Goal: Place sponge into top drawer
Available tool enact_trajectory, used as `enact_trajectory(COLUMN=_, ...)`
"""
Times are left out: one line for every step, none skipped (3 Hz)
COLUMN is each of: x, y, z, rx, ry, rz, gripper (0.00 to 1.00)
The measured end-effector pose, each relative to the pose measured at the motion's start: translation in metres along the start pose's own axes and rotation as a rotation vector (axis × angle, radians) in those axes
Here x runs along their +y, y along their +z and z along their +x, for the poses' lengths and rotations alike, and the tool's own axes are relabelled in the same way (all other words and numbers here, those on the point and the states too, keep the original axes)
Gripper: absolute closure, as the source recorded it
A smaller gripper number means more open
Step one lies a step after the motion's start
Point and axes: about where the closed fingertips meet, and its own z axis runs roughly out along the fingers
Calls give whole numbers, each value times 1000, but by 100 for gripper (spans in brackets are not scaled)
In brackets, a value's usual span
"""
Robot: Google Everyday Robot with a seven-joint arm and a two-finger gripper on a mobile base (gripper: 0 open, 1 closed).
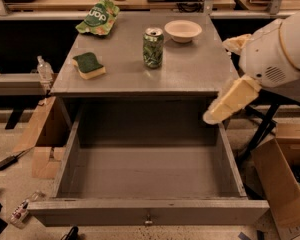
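The sponge [89, 65], dark green on top with pale yellow foam below, lies on the left part of the grey table top [190, 71]. The top drawer [90, 213] is pulled fully open below the table top, and nothing shows inside it. It has a small knob [148, 219] on its front panel. My gripper [224, 105], cream-coloured, hangs from the white arm [275, 54] at the right. It sits above the table's right front corner, far from the sponge.
A green soda can [153, 47] stands mid-table, with a white bowl [183, 30] behind it and a green snack bag [97, 17] at the back left. Cardboard boxes [277, 184] stand on the floor at right and at left [42, 134]. A small bottle [44, 70] stands to the left.
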Motion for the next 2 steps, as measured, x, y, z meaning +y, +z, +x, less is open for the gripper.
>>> enact_trajectory(x=-17, y=35, z=-29, rx=-142, ry=188, rz=89, gripper=0)
enact_trajectory(x=-42, y=55, z=-49, rx=-228, ry=362, rz=168, gripper=0)
